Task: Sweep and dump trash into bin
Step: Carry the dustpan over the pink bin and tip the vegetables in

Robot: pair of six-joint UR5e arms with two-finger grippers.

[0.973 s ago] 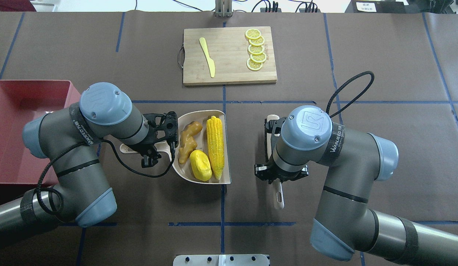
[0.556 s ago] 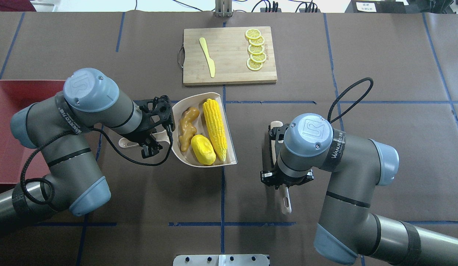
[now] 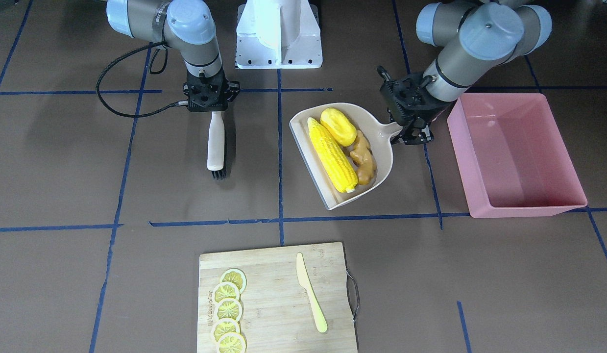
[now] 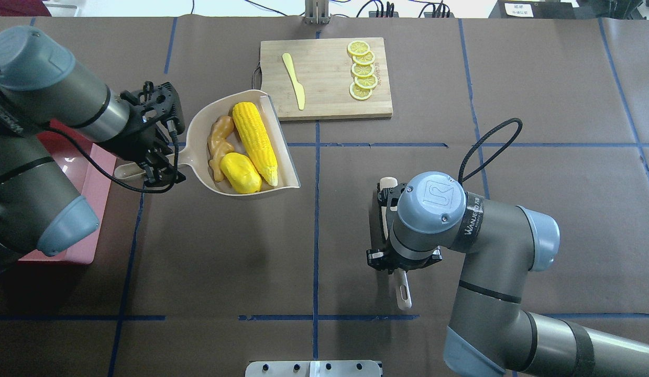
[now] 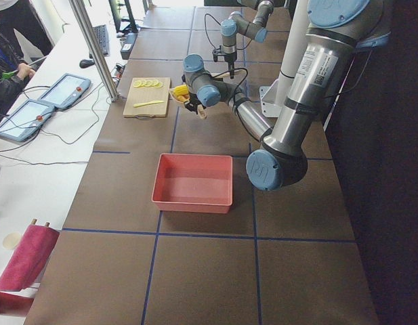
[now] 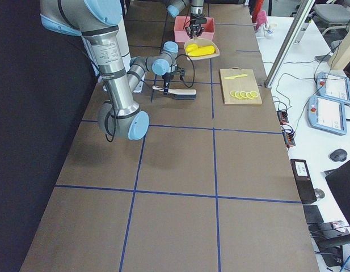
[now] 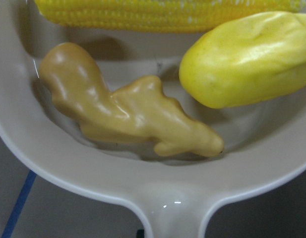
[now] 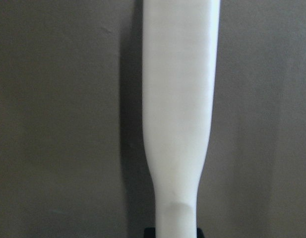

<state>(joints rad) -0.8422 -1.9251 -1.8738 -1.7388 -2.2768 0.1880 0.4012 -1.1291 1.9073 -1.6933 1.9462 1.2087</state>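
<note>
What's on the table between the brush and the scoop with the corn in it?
Only bare brown table and one blue tape line lie between the brush and the dustpan, as the front-facing view shows.

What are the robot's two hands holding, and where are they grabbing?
The left gripper holds the dustpan by its handle. The right gripper holds the brush by its white handle, near the bristles.

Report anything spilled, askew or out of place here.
Nothing stands out. The corn cob, yellow lump and ginger root all lie inside the dustpan held by the left gripper, none spilled; the bin stands upright and empty; the right gripper holds the brush.
</note>
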